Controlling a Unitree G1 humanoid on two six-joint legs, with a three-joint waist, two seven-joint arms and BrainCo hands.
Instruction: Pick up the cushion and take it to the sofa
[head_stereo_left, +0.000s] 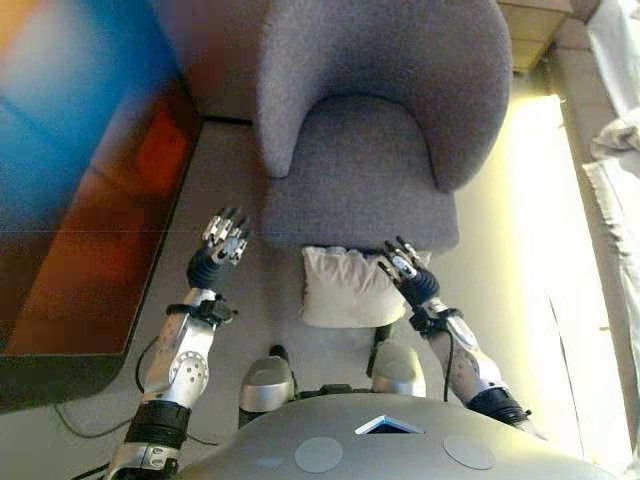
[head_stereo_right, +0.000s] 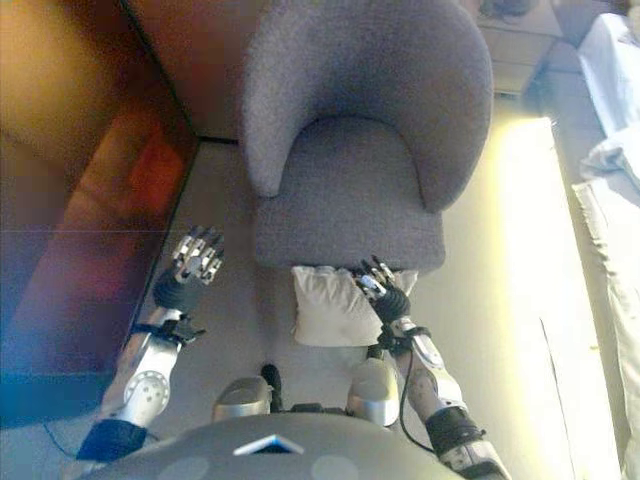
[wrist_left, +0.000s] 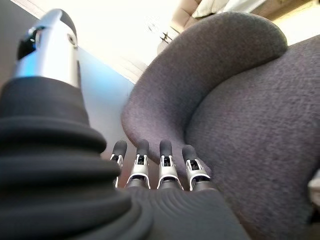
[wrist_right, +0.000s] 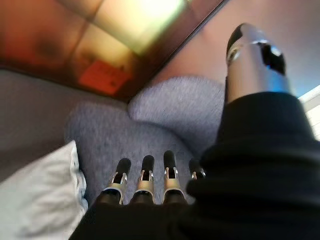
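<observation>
A cream cushion (head_stereo_left: 343, 288) lies on the floor against the front of a grey armchair (head_stereo_left: 370, 150); it also shows in the right wrist view (wrist_right: 37, 200). My right hand (head_stereo_left: 405, 271) is open, fingers straight, over the cushion's right edge; I cannot tell if it touches it. My left hand (head_stereo_left: 222, 243) is open and empty above the floor, left of the armchair and apart from the cushion. In the left wrist view the fingers (wrist_left: 165, 165) point at the armchair (wrist_left: 240, 130).
A dark reddish-brown cabinet or table (head_stereo_left: 90, 230) fills the left side. A sunlit strip of floor (head_stereo_left: 530, 250) runs right of the armchair, with white cloth (head_stereo_left: 615, 150) at the far right edge.
</observation>
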